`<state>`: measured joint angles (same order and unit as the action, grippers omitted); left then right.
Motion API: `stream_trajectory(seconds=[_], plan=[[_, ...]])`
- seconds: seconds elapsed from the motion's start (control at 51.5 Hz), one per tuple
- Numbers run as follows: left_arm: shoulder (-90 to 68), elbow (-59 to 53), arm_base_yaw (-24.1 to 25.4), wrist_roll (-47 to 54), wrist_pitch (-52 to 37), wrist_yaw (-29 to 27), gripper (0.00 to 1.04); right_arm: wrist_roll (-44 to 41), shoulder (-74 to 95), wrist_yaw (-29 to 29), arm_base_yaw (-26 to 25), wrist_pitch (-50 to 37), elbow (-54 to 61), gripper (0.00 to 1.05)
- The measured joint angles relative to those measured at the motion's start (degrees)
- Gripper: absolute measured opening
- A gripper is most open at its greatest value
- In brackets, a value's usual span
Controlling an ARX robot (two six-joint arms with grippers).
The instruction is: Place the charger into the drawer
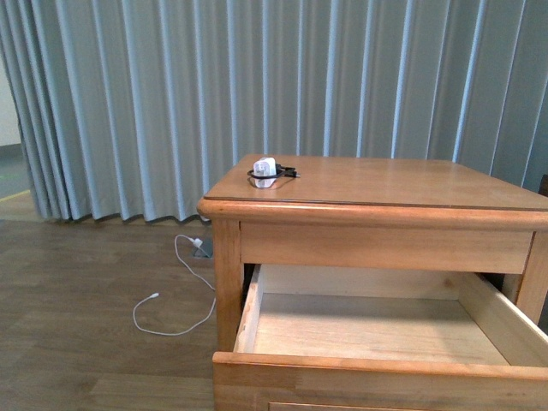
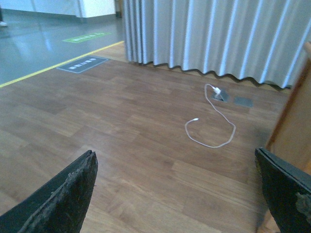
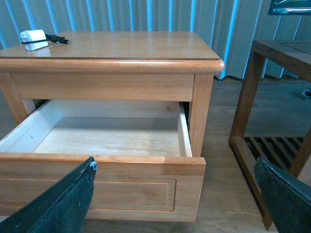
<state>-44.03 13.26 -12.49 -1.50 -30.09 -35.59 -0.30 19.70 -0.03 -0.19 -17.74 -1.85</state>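
Note:
The charger (image 1: 266,170), a small white plug block wrapped in thin black cord, lies near the front left corner of the cabinet top (image 1: 385,184); the right wrist view shows the charger (image 3: 35,39) too. Below the top, the drawer (image 1: 377,330) stands pulled out, its pale wood inside bare; its panelled front (image 3: 102,187) faces the right wrist camera. My right gripper (image 3: 175,201) is open, in front of the drawer's front panel and apart from it. My left gripper (image 2: 177,194) is open over the wooden floor, left of the cabinet. Neither arm shows in the front view.
A long white cable (image 1: 175,300) with a white plug lies looped on the floor (image 2: 97,126) left of the cabinet, before grey curtains (image 1: 257,77). A dark wooden stand (image 3: 272,126) with a slatted lower shelf is close to the cabinet's right side.

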Motion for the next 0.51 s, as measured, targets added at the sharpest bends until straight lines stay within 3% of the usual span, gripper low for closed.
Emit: stream_trajectory(seconds=[0.214, 0.505], plan=[[-22.47, 15.89, -4.72, 1.64, -2.21, 5.27, 0.99, 0.02, 0.0, 0.0, 0.0, 0.0, 0.0, 0.97], [-47.95, 42.38, -5.25, -3.87, 0.5, 11.67, 0.99, 0.02, 0.0, 0.0, 0.0, 0.0, 0.0, 0.97]])
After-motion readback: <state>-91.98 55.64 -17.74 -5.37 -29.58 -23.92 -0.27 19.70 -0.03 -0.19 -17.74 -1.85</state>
